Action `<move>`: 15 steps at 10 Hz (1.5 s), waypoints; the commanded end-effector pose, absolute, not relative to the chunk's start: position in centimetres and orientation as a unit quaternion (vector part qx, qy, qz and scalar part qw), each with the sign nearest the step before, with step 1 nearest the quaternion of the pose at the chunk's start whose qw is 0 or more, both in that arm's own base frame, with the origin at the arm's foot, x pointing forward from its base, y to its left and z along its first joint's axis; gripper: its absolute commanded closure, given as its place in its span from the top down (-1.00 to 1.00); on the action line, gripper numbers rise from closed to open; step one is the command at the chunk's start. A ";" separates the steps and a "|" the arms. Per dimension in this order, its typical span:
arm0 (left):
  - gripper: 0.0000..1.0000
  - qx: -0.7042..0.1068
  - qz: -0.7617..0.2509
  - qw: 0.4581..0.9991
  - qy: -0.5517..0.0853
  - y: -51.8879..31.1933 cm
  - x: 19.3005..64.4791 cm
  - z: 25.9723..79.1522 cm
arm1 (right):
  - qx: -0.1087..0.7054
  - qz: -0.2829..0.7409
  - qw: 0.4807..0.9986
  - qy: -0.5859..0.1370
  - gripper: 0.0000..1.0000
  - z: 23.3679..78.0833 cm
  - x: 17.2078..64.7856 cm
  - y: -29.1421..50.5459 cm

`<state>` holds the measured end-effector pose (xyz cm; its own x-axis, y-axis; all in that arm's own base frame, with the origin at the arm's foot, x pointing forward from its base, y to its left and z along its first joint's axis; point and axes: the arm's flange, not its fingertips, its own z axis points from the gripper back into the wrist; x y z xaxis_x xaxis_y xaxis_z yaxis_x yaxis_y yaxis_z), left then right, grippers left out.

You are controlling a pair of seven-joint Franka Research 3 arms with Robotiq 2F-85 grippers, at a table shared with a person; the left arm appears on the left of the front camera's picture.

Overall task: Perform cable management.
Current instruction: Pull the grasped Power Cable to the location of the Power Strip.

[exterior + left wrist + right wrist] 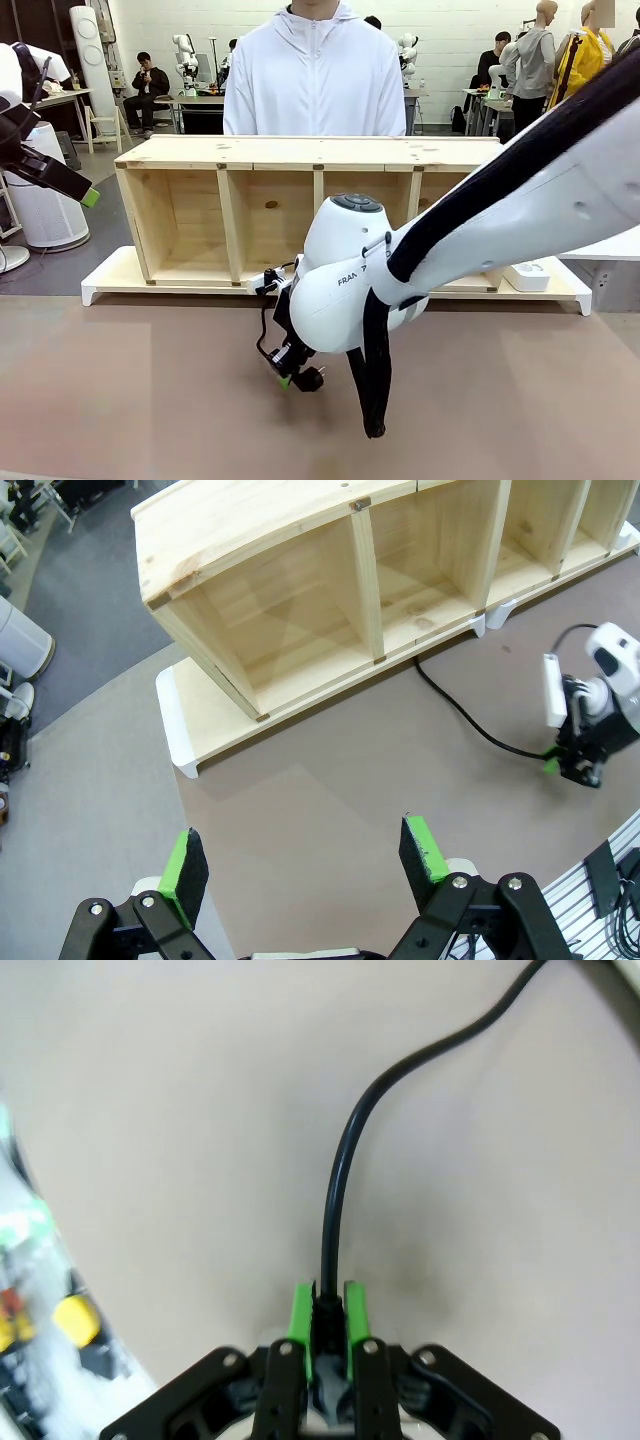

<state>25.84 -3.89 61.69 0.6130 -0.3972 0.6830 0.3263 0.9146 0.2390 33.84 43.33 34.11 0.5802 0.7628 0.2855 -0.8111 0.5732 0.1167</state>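
The cable [338, 1180], a thin black cord, is being pinched at its end between the green pads [300, 1315] of the right gripper [328, 1298]. The jaws are being pressed close together on it, just above the brown table [180, 1110]. From the grip, the cord is being led away in a loose curve over bare tabletop. In the left wrist view it is being shown lying flat on the table, running from the right gripper to the front edge of the base board [190, 750] under a long wooden shelf [260, 540]. The shelf is being stood on its side, with its open compartments turned toward the robot. In the front view its middle compartments and the cord's run are being hidden by the bulky white right arm [345, 270] and its black hose [375, 385]. A white power strip [528, 275] is being rested on the board's right end, well apart from the cord. The left gripper [305, 855] is being held high over the table, spread wide with nothing between its fingers, far from the cable. A person in a white jacket [315, 80] is being seen standing behind the shelf.
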 end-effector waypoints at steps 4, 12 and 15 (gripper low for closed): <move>1.00 0.048 -0.200 0.897 -0.392 -3.9 25.8 61.7 | 0.079 0.389 0.912 -0.102 -0.68 40.4 26.0 38.7; 1.00 0.048 -0.200 0.897 -0.392 -3.9 25.8 61.7 | 0.050 0.315 0.937 -0.141 -0.68 44.0 20.3 35.6; 1.00 0.048 -0.200 0.897 -0.392 -3.9 25.8 61.7 | 0.050 0.315 0.937 -0.141 -0.68 44.0 20.3 35.6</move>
<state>25.83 -3.89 61.70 0.6128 -0.3971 0.6832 0.3262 0.9146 0.2390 20.23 35.08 43.86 0.7727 0.5611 0.2968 -0.5887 0.8083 0.0046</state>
